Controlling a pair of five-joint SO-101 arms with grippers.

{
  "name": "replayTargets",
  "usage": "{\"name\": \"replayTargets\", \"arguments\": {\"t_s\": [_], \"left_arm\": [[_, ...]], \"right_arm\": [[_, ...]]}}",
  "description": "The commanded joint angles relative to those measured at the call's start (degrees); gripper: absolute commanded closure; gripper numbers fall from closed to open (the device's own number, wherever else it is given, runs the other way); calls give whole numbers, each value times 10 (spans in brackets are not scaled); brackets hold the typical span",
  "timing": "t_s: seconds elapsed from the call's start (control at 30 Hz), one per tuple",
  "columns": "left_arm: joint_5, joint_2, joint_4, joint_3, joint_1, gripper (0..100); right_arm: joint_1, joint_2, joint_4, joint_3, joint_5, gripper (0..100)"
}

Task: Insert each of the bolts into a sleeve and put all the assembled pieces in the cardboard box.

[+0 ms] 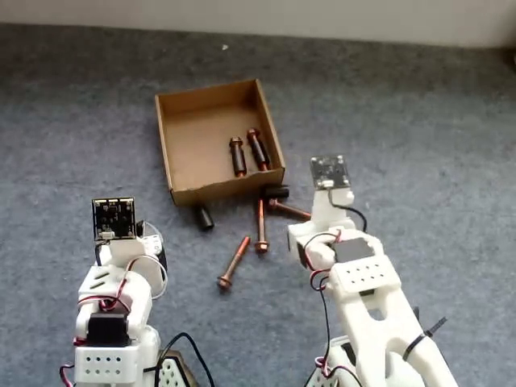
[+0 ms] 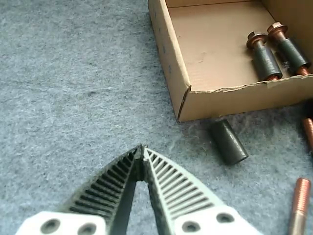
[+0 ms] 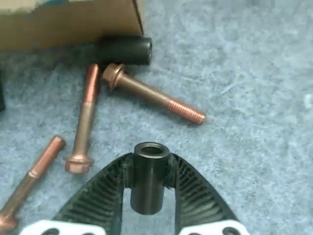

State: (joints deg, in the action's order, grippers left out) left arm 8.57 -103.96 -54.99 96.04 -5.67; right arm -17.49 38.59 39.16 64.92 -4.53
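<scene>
My right gripper (image 3: pixel 150 165) is shut on a black sleeve (image 3: pixel 148 188), held upright with its bore facing the camera, just above the carpet. Ahead of it lie three copper bolts (image 3: pixel 151 95) (image 3: pixel 85 125) (image 3: pixel 30 180) and a second loose sleeve (image 3: pixel 124 50) by the corner of the cardboard box (image 3: pixel 68 24). My left gripper (image 2: pixel 142 155) is shut on nothing, low over the carpet in front of the box (image 2: pixel 234 100). A third loose sleeve (image 2: pixel 229 142) lies at the box's front wall. Two assembled pieces (image 1: pixel 238 156) (image 1: pixel 258 149) rest inside the box (image 1: pixel 230 187).
Grey carpet covers the whole table. The loose bolts (image 1: pixel 261 226) (image 1: pixel 289 210) (image 1: pixel 234 262) lie between the two arms, just in front of the box. Open carpet stretches to the left of the box and to the far right.
</scene>
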Motion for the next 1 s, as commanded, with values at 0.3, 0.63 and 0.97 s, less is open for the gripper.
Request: {"name": "replayTargets", "arguments": {"t_s": [0.3,0.63,0.97], "left_arm": [[-8,0,-119,-183,96,993],[-5,167,-156,-333,151,993],[-4,560,-153,-480,218,989]], "right_arm": [[88,19,-116,32,-55,993],[115,18,-118,32,-55,993],[118,18,-118,32,-55,993]]}}
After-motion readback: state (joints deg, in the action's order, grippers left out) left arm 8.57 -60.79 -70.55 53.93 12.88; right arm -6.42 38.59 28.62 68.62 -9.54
